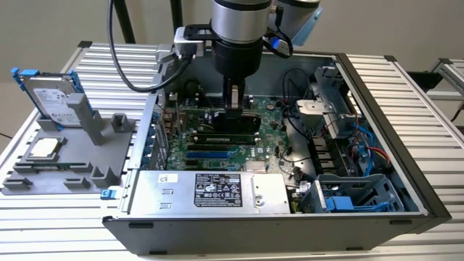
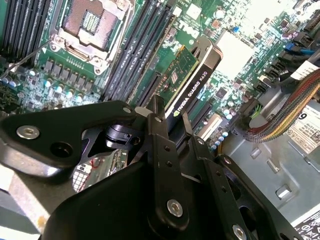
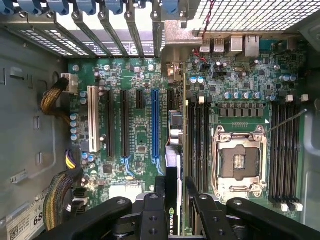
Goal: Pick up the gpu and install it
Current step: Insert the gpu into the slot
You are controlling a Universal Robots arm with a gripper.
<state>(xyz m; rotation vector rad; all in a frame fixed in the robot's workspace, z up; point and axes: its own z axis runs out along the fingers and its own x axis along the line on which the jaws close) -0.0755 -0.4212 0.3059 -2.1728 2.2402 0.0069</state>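
The gpu (image 1: 239, 126) stands on edge inside the open computer case (image 1: 377, 81), low over the green motherboard (image 1: 210, 157). My gripper (image 1: 233, 109) reaches straight down from above and is shut on its top edge. In the second wrist view the gpu (image 2: 192, 75) shows its black shroud and green board, pinched by my gripper (image 2: 172, 125) between black fingers (image 2: 159, 131). The first wrist view has the gpu (image 3: 174, 160) edge-on between the blue slot (image 3: 155, 125) and the memory slots (image 3: 197, 145), with my gripper (image 3: 175, 187) on it. I cannot tell whether it touches a slot.
Beside the case, on the exterior view's left, a grey fixture (image 1: 108, 138) holds a silver hard drive (image 1: 54, 100) and a square CPU chip (image 1: 45, 148). Inside the case are the power supply (image 1: 210, 193), a drive cage (image 1: 355, 196), cable bundles (image 3: 57, 195) and the open CPU socket (image 3: 239, 160).
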